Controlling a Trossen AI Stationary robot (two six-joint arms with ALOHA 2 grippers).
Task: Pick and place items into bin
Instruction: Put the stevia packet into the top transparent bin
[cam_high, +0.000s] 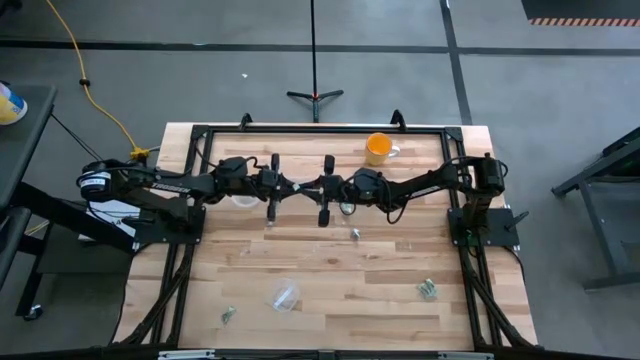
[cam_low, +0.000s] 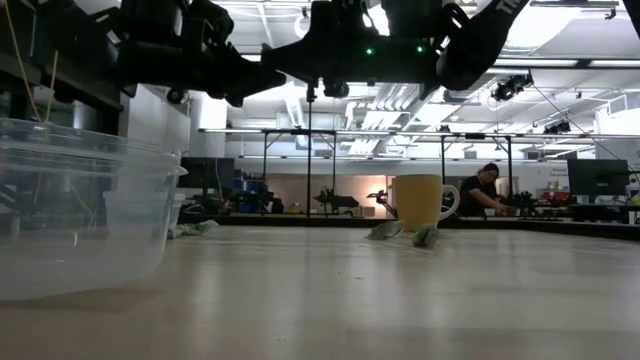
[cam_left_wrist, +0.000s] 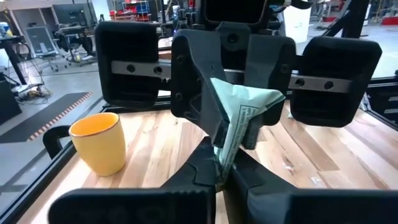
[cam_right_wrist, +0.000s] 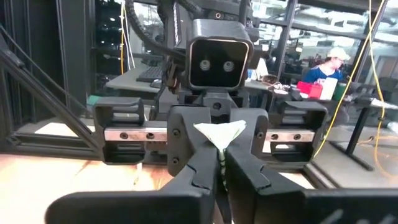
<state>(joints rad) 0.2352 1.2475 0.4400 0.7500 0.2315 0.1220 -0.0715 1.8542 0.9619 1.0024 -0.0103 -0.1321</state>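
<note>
Both arms meet above the table's middle, lifted well clear of it. My left gripper (cam_high: 290, 187) (cam_left_wrist: 222, 171) and my right gripper (cam_high: 308, 187) (cam_right_wrist: 221, 163) face each other fingertip to fingertip, both shut on one folded grey-green piece (cam_left_wrist: 242, 109) (cam_right_wrist: 219, 132). Other small pieces lie flat on the wood: one below the grippers (cam_high: 355, 233), one toward the near right (cam_high: 428, 290), one at the near left (cam_high: 228, 315). In the low view, two pieces (cam_low: 427, 237) lie in front of the mug. The clear plastic bin (cam_high: 285, 295) (cam_low: 80, 210) stands near the near edge. My left gripper pinches the piece's narrow end (cam_left_wrist: 224, 155) between its two fingers, coming level from the table's left. The piece is lifted clear of the table. My right gripper pinches the narrow part of the same piece between its fingers, level from the table's right. The piece spans the short gap between the two grippers.
An orange mug (cam_high: 378, 148) (cam_left_wrist: 99, 142) (cam_low: 420, 203) stands at the far edge, right of centre. A pale round container (cam_high: 243, 200) sits under the left arm. A black frame (cam_high: 200, 130) borders the table. A person (cam_low: 485, 190) works in the room beyond.
</note>
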